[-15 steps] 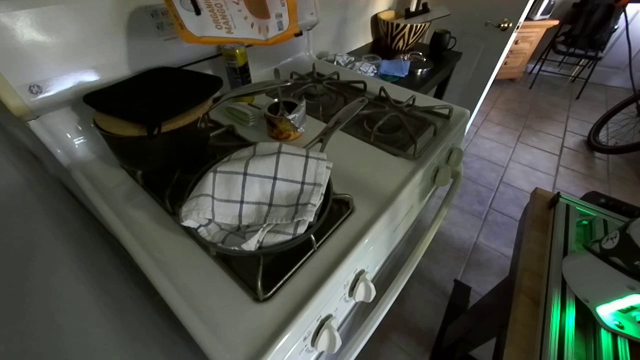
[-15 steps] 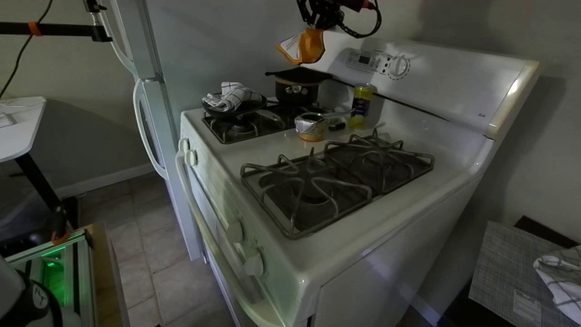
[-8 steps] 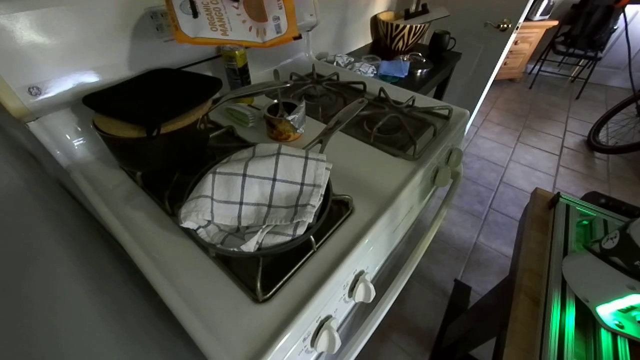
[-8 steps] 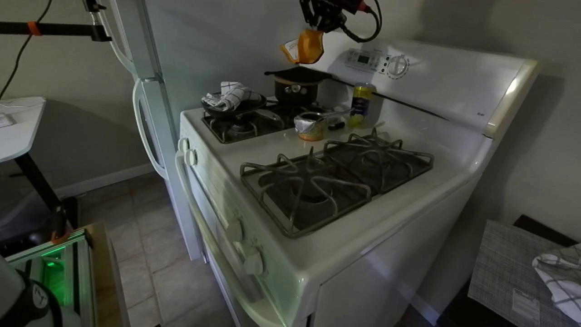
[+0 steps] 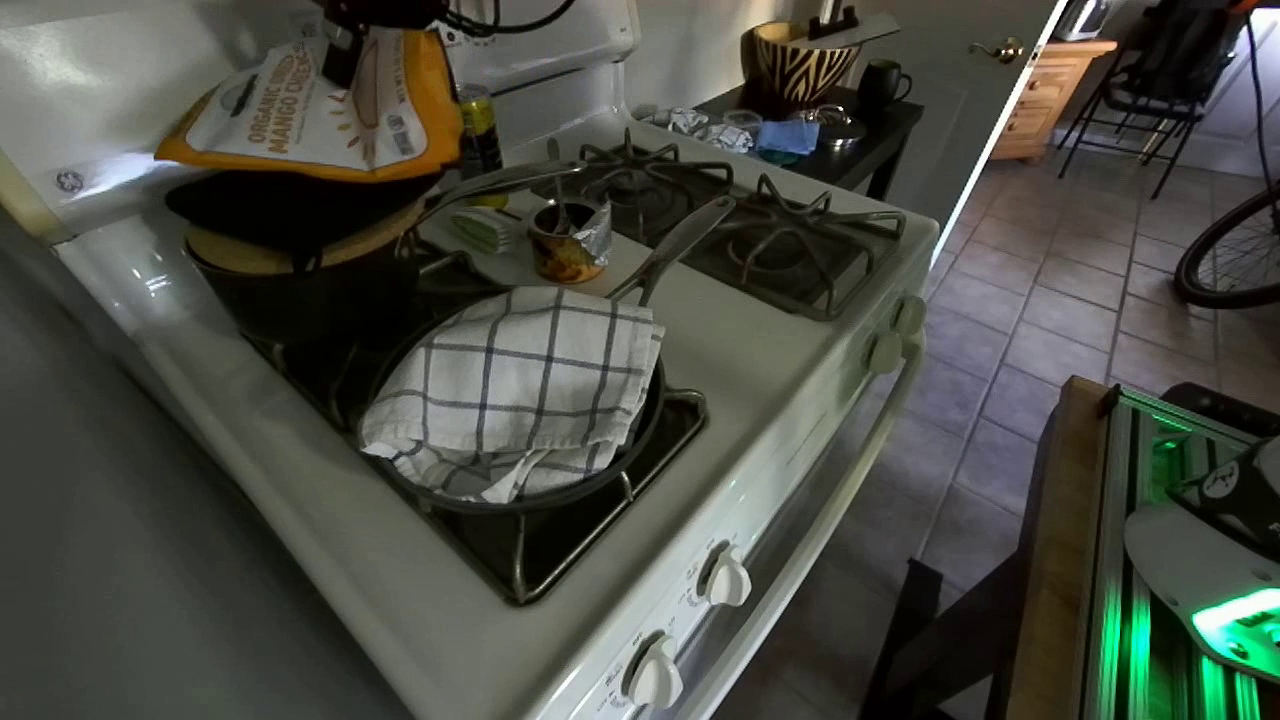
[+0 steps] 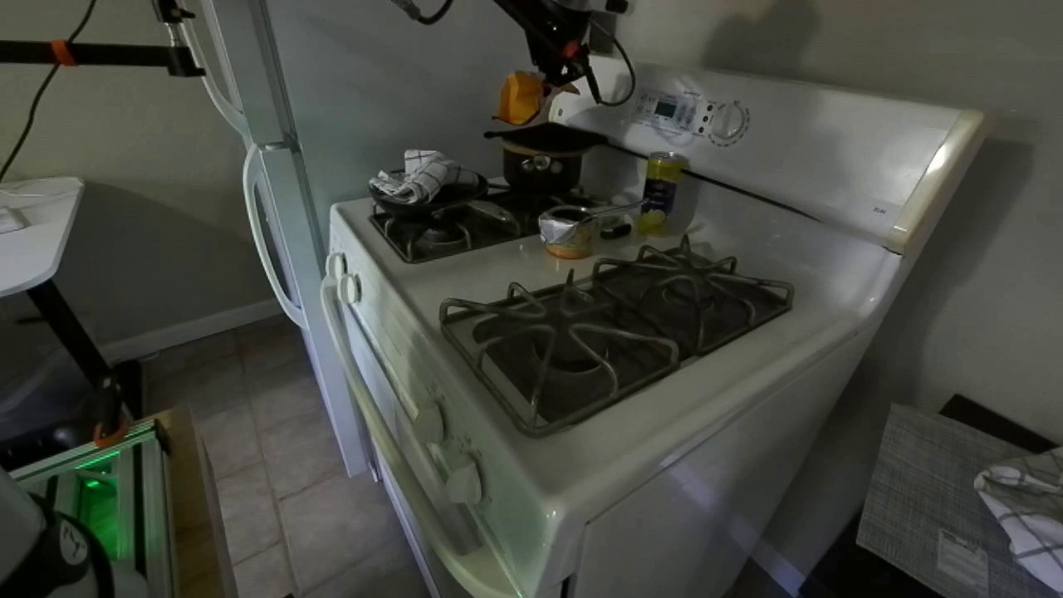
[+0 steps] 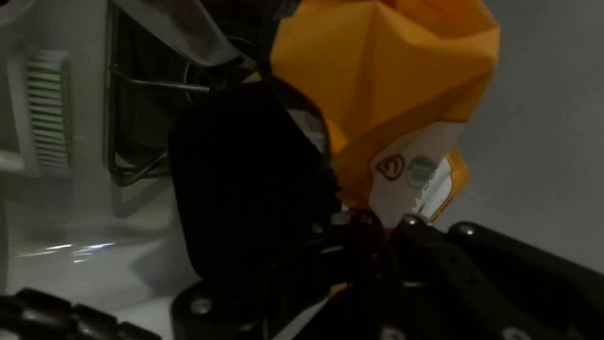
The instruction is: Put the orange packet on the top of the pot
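Bearing the pot (image 6: 544, 164), a stove (image 6: 631, 440) fronts tiled floor (image 6: 237, 436).

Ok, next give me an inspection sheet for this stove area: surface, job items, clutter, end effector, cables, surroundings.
Surface: white stove with burner grates; dimly lit.
Orange packet: held above the pot; whether they touch, cannot tell.
Pot: on a back burner, black on top.
Clutter: frying pan holding a checked cloth, tin with a utensil in it, tall can, brush.
End effector: closed on the packet.
Cables: a dark cable loops beside the end effector; snags, nothing seen.
Surroundings: fridge beside the stove; bowl and mug on a side table; bicycle wheel on the floor.
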You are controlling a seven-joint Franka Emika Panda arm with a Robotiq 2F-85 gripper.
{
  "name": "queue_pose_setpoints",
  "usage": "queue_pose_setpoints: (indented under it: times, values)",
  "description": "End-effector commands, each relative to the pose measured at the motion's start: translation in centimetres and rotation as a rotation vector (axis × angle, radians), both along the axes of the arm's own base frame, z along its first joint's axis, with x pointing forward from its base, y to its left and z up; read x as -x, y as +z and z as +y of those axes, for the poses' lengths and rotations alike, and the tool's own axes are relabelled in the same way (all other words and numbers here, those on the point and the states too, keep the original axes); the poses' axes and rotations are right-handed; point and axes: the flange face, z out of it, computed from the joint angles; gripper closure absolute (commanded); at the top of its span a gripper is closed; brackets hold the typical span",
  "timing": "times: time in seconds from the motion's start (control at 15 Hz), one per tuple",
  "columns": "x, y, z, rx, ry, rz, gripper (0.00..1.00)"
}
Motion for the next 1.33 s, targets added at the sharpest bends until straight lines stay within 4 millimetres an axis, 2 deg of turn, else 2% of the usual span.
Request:
queue_pose_setpoints:
  times: [0.0, 0.27, 0.8, 0.87, 1.0, 1.13, 1.27]
  values:
    - [-1.7, -1.2, 1.1, 0.0, -0.14, 0.017, 0.99]
    - [-2.9, -2.7, 1.5, 0.008, -0.214, 0.035, 0.99]
    - [-4.0, -5.3, 3.9, 0.016, -0.247, 0.072, 0.99]
    - [-4.1, -5.6, 3.8, 0.037, -0.256, 0.068, 0.72]
    - [-4.2, -5.5, 3.4, 0.075, -0.263, 0.053, 0.64]
    - [-4.0, -4.3, 2.2, 0.176, -0.249, 0.013, 0.49]
    - [-3.4, -1.5, 0.8, 0.279, -0.209, -0.032, 0.33]
